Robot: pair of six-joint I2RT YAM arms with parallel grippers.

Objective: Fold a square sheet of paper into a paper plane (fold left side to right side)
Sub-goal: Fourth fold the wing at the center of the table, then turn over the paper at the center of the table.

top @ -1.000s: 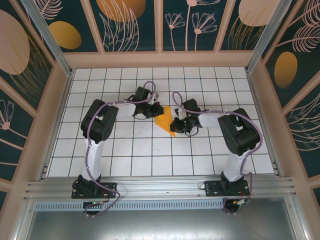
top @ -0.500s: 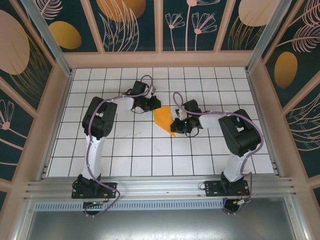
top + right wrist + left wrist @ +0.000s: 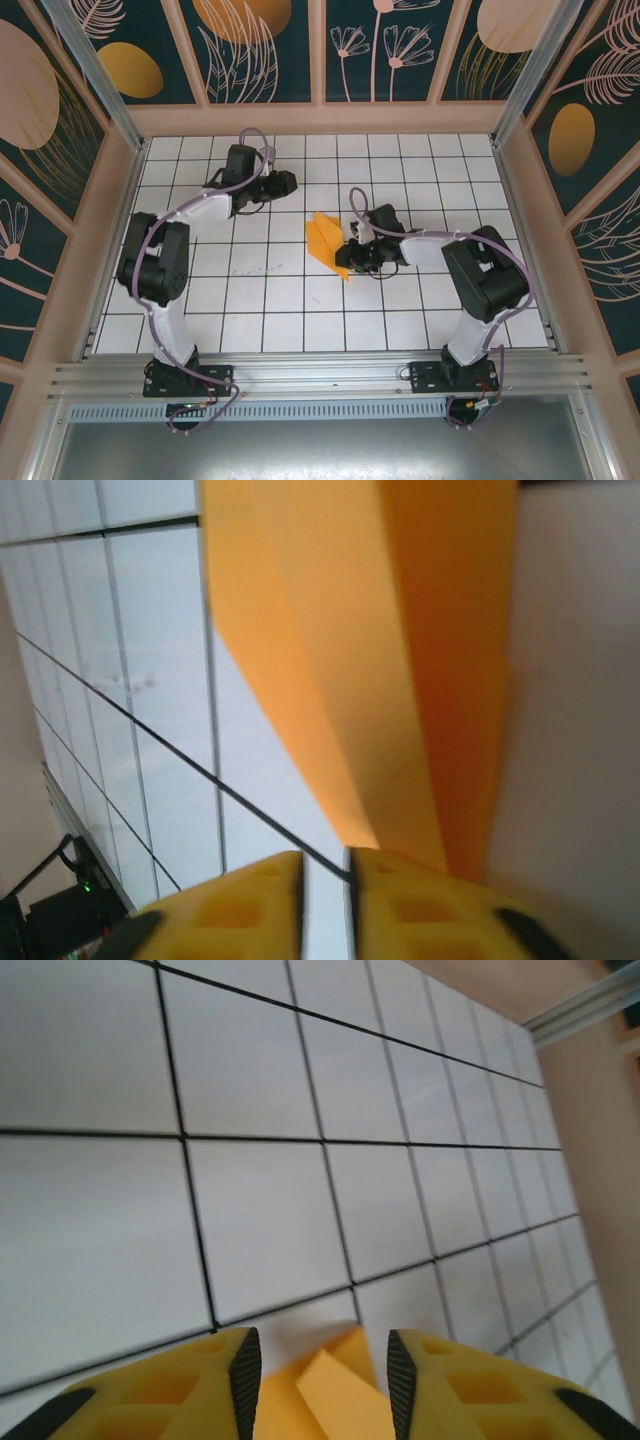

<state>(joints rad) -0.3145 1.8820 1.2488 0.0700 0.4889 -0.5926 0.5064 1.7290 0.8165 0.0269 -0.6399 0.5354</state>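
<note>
paper plane (image 3: 326, 243) mid-table; flap not flat | left gripper (image 3: 290, 183) parted, empty, well apart | right gripper (image 3: 348, 256) slightly parted, empty, just beside its right edge | advice: pin one side; sweep crease flat; avoid dragging paper

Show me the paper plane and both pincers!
paper plane (image 3: 326, 243): top view, middle of the folded orange paper.
left pincer (image 3: 322, 1360): left wrist view, gap between its yellow fingertips.
right pincer (image 3: 325, 868): right wrist view, narrow gap between its yellow fingertips.
</note>
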